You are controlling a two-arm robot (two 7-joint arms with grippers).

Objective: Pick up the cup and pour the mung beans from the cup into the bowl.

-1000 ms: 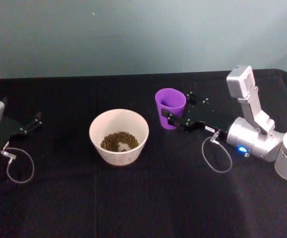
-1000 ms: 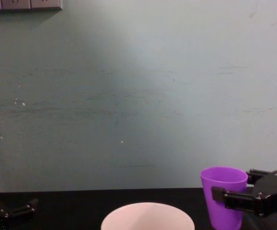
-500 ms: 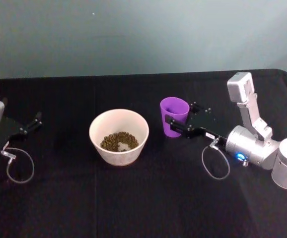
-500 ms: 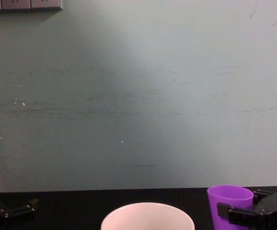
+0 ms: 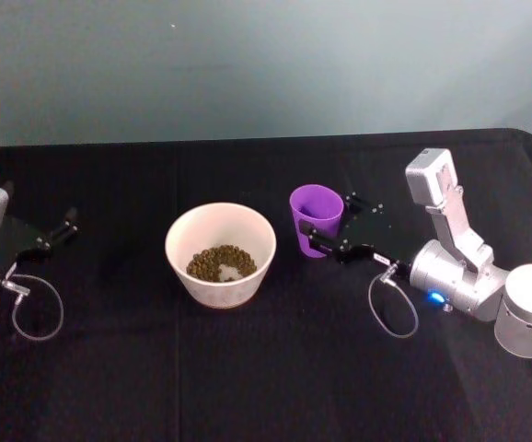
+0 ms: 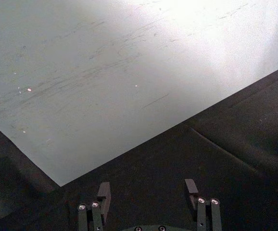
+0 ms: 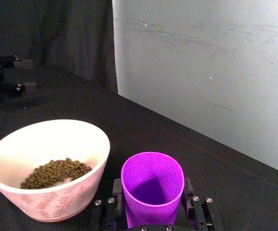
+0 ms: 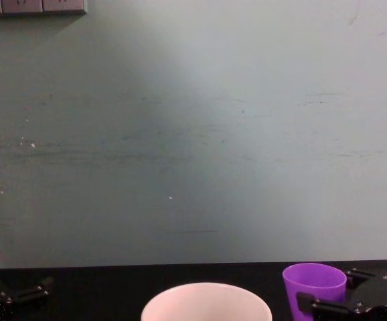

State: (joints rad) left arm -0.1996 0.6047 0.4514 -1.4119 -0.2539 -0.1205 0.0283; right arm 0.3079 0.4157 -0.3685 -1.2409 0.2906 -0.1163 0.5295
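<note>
The purple cup (image 5: 316, 215) stands upright just right of the white bowl (image 5: 181, 261), apart from it. My right gripper (image 5: 329, 221) is shut on the cup, one finger on each side of its wall. In the right wrist view the cup (image 7: 152, 185) looks empty inside, held between the fingers (image 7: 117, 191). Mung beans (image 7: 57, 172) lie in the bottom of the bowl (image 7: 14, 192). The chest view shows the cup (image 8: 314, 284) low at the table with the bowl's rim (image 8: 207, 294) to its left. My left gripper (image 6: 147, 192) rests open at the far left of the table (image 5: 54, 232).
A black cloth covers the table (image 5: 248, 368), with a pale wall (image 5: 266, 64) behind it. A cable loop (image 5: 390, 308) hangs from the right wrist. Bare cloth lies in front of the bowl and between the bowl and the left gripper.
The right gripper has lowered the cup toward the table and then shifted it slightly toward the bowl. The bowl and the left arm have not moved.
</note>
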